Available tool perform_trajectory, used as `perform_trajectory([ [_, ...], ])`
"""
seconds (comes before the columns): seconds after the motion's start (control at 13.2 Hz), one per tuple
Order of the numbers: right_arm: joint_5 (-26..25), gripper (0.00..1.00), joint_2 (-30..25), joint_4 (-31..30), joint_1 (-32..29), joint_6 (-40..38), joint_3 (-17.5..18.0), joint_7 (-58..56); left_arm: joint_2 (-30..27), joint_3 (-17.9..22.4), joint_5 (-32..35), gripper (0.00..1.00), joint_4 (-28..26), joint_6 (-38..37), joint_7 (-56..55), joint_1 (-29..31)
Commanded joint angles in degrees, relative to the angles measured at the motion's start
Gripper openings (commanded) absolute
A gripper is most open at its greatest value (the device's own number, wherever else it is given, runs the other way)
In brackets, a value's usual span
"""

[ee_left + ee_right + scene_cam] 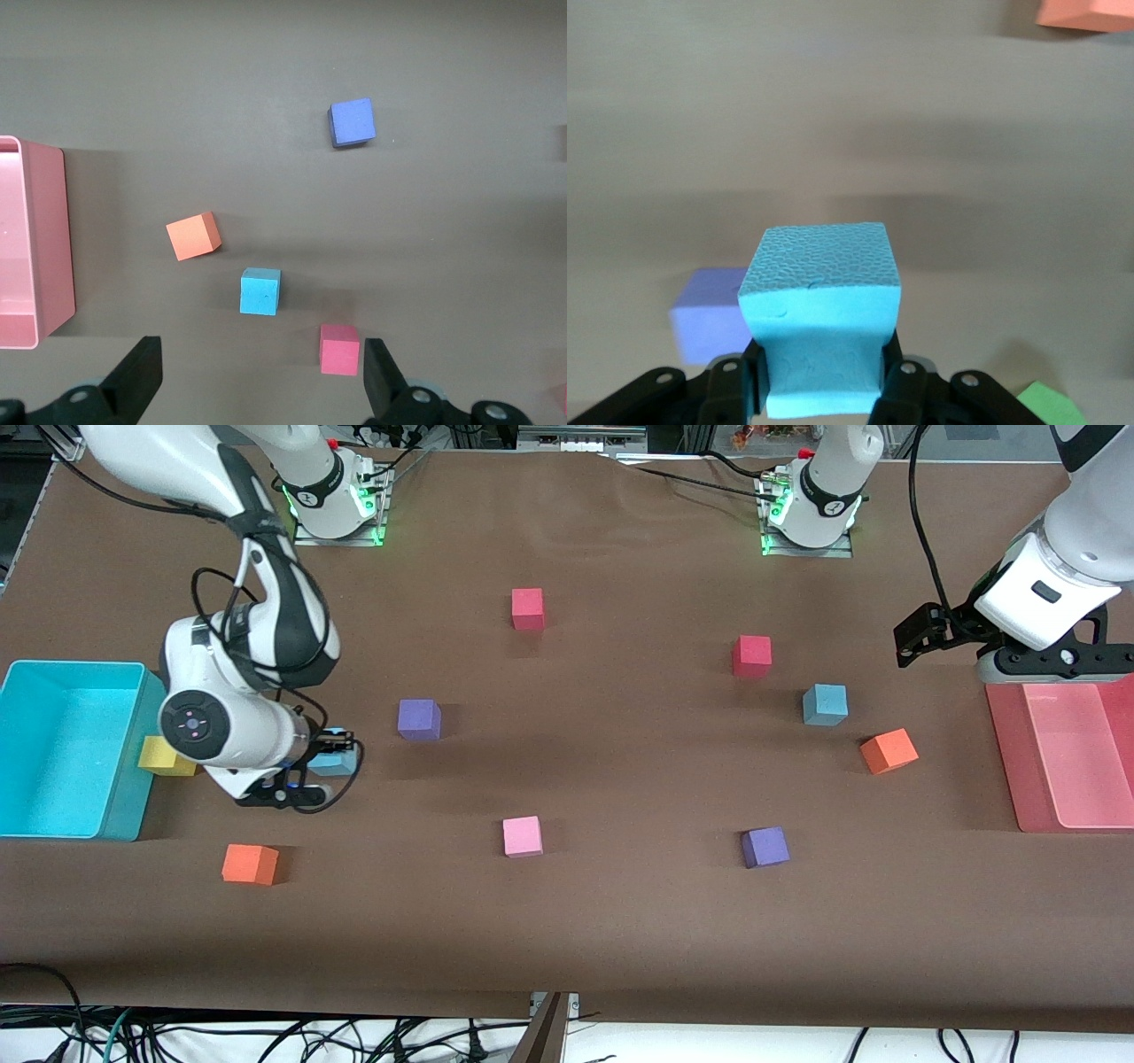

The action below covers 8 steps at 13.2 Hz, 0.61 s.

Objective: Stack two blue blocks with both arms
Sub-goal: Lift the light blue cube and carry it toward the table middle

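My right gripper (328,767) is shut on one light blue block (336,761), low over the table beside the cyan bin (124,815). In the right wrist view the block (824,301) is squeezed between the black fingers (891,376). It does not touch the table. The other light blue block (825,704) rests on the table toward the left arm's end, between a red cube (751,655) and an orange cube (888,750). It also shows in the left wrist view (260,291). My left gripper (1041,666) hangs open and empty, high over the table beside the pink tray (1005,762).
A yellow cube (164,755) sits against the cyan bin. A purple cube (418,718), a pink cube (522,836), an orange cube (249,864), a red cube (527,608) and another purple cube (765,847) are scattered about. A green corner (1050,405) shows by the right gripper.
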Motion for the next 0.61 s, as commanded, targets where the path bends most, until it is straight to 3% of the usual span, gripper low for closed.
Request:
perform_trajectory([
  [0.0,0.3,0.00,3.1,7.3,5.8,-5.5,-0.3,6.0,0.4,0.2,0.0,1.00,1.6,-1.3,0.1,-0.1],
  [0.23,0.7,0.00,9.0,16.1,11.9,-6.9,-0.2,10.5,0.3,0.2,0.0,1.00,1.6,-1.4,0.1,-0.1],
  [0.38,6.8,0.00,13.1,20.2,13.9,-6.0,0.2,14.5,0.3,0.1,0.0,1.00,1.6,-1.4,0.1,-0.1],
  [0.53,7.8,0.00,16.7,24.2,17.1,-5.3,0.2,17.8,0.4,-0.2,0.0,1.00,1.6,-1.4,0.1,-0.1],
])
